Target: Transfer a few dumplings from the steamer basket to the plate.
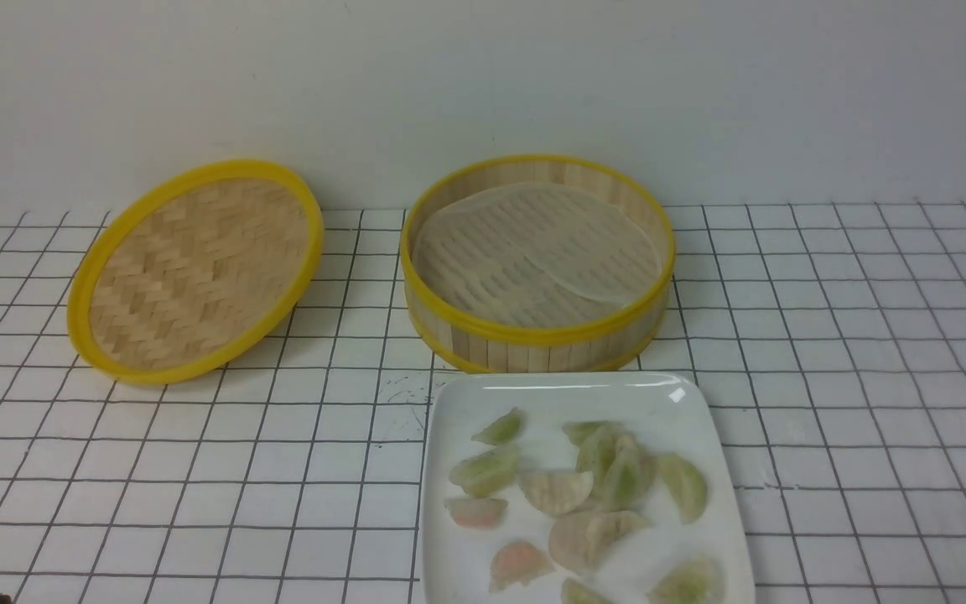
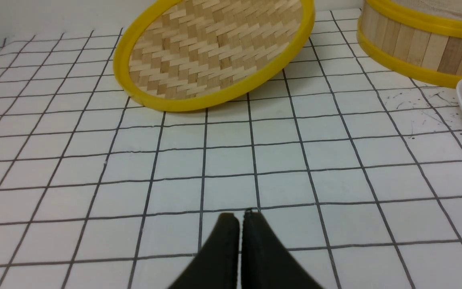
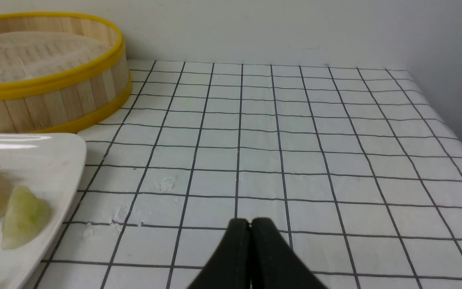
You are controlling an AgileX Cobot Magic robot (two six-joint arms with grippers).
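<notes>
**Basket bare, plate loaded**

Nearest: left gripper (image 2: 240,216) and right gripper (image 3: 250,223), jaws pressed together, holding nothing, low over the gridded table (image 1: 827,335). Next out, the plate (image 1: 684,398), heaped with dumplings (image 1: 627,472), green among pinkish ones. Likely soft, slick, easily torn; best pinched gently across the plump middle. Beyond, steamer basket (image 1: 533,340), liner only. Left, the lid (image 1: 194,270).
</notes>
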